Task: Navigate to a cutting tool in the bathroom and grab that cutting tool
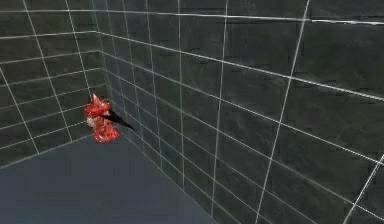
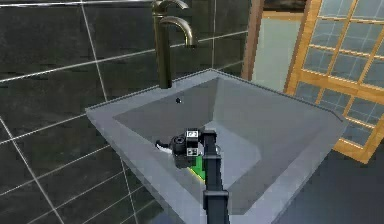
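One green thing [image 2: 203, 165], maybe the tool, lies in the sink [image 2: 250, 125] at the jaws; whether they hold it is unclear.

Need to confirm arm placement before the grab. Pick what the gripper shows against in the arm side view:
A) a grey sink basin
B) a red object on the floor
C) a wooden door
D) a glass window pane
A: the dark arm runs up from the bottom edge, and its gripper shows against the grey sink basin, below the brass faucet.
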Motion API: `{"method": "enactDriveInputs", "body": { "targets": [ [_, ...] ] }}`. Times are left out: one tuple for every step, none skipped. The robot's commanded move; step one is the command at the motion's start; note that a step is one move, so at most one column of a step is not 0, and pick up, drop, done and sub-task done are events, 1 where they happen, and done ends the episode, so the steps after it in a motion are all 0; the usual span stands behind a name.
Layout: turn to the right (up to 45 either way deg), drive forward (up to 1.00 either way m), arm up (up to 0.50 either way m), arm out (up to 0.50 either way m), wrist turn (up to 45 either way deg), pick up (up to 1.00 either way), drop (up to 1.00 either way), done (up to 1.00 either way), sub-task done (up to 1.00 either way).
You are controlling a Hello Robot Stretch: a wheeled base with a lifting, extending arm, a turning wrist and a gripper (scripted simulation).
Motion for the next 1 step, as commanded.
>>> {"method": "enactDriveInputs", "body": {
  "targets": [
    [0.0,0.00,0.10,0.00,0.0,0.00,0.00,0.00,0.00]
  ]
}}
